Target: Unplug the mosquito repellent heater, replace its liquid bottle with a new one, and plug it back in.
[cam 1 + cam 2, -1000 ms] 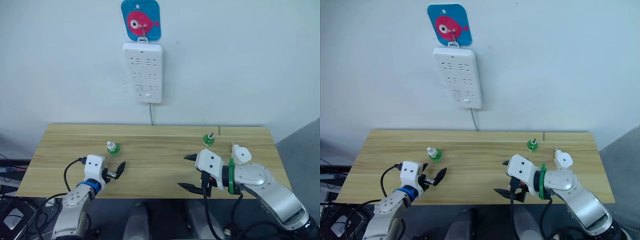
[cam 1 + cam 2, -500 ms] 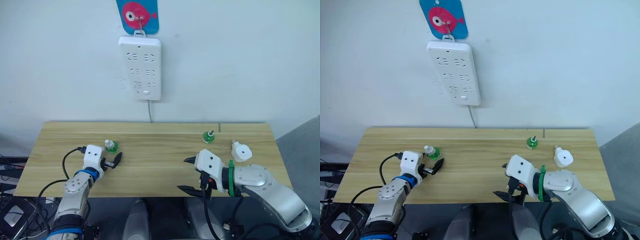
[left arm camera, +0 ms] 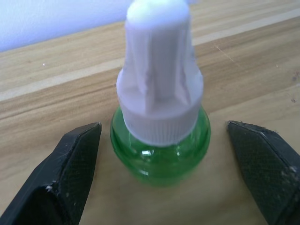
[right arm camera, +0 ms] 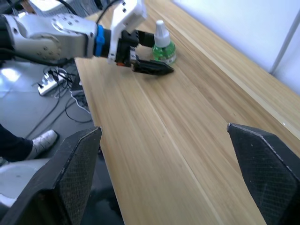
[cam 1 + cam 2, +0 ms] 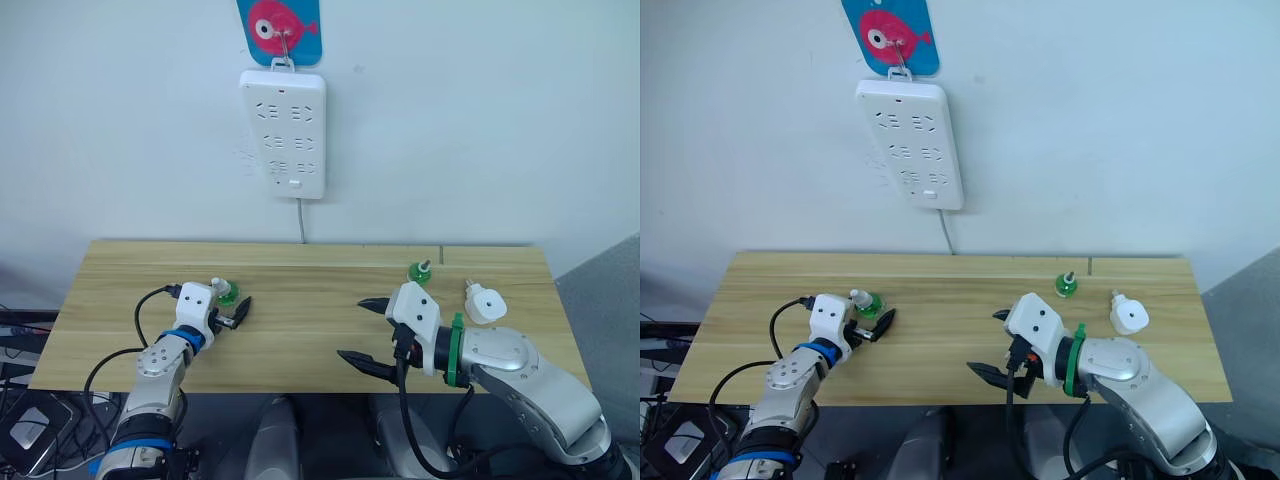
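Observation:
A green liquid bottle with a white cap (image 5: 222, 291) stands upright on the left of the wooden table (image 5: 300, 345). My left gripper (image 5: 232, 301) is open with one finger on each side of it; in the left wrist view the bottle (image 3: 159, 117) sits between the fingers (image 3: 70, 173) with a gap on both sides. The mosquito repellent heater (image 5: 484, 304) lies unplugged on the table at the right. A second green bottle (image 5: 420, 272), uncapped with a thin wick, stands just behind and to the left of it. My right gripper (image 5: 362, 335) hangs open and empty over the table's middle, left of the heater.
A tall white power strip (image 5: 283, 133) hangs on the wall behind the table from a blue fish hook (image 5: 283, 25), its cord dropping behind the back edge. A black cable (image 5: 150, 300) loops from my left wrist. Cables lie on the floor at the left.
My left gripper has moved forward to the capped bottle and now straddles it. The right gripper has lifted slightly and shifted left. The camera view has also shifted.

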### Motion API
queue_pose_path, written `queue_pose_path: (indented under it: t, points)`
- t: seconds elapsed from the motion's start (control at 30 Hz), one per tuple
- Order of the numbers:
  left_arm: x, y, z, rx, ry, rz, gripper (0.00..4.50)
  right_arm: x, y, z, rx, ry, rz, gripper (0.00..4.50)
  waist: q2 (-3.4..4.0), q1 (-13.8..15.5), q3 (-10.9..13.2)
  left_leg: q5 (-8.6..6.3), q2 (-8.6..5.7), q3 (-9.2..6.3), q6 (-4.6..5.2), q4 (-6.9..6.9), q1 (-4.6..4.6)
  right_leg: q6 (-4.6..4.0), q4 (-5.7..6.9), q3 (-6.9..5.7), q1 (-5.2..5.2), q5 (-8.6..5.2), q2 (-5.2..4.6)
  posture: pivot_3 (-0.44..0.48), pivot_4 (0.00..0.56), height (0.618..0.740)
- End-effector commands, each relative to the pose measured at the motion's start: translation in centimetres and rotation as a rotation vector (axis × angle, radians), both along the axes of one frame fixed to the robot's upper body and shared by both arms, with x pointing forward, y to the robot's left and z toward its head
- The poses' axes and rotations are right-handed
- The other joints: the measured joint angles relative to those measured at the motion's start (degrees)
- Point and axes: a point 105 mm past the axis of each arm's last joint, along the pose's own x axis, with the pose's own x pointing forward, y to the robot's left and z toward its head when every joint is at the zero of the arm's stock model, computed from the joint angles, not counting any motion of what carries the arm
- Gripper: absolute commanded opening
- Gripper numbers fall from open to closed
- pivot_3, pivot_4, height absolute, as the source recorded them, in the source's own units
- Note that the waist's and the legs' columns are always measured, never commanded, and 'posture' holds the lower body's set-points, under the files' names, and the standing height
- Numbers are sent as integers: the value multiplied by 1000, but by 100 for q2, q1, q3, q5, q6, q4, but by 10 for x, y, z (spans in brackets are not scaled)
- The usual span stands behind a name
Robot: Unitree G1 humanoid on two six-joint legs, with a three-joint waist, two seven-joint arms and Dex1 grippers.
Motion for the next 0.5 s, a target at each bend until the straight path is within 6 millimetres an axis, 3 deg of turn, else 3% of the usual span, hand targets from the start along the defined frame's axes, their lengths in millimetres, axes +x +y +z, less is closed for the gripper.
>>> queue_pose_path:
  t: [0.03, 0.13, 0.23, 0.4, 0.5]
  points:
    - [-6, -1, -16, 4, 55, -2, 4500, -6, 1, 13, 23, -54, 19, 4471, 1, -1, 1, 0, 0, 2, 0, -1, 0, 0, 0, 1, -2, 0, 0, -204, 344, 711]
    - [-6, -3, -18, -6, 58, -12, 4500, -6, 0, 13, 22, -48, 9, 4471, 2, 0, 3, 0, 0, 0, 0, -1, -1, 0, 0, 0, -3, 0, 0, -204, 344, 711]
    - [-7, -6, -20, -10, 59, -26, 3875, -7, -1, 14, 23, -47, 6, 4500, 5, -1, 6, 0, 0, 1, 0, -3, -2, 0, -2, 1, -4, 0, 0, -214, 346, 711]
    - [-7, -8, -20, -14, 58, -37, 2321, -5, -4, 15, 22, -53, -9, 4500, 6, -6, 8, 0, 0, 3, 0, -6, -6, 1, -4, 3, -9, -1, 0, -215, 341, 711]
    - [-8, -8, -15, -4, 44, -63, 2253, -3, -6, 16, 19, -61, -17, 4500, 8, -8, 10, 0, 0, 3, 0, -7, -6, 1, -5, 4, -10, -1, 0, -215, 334, 711]
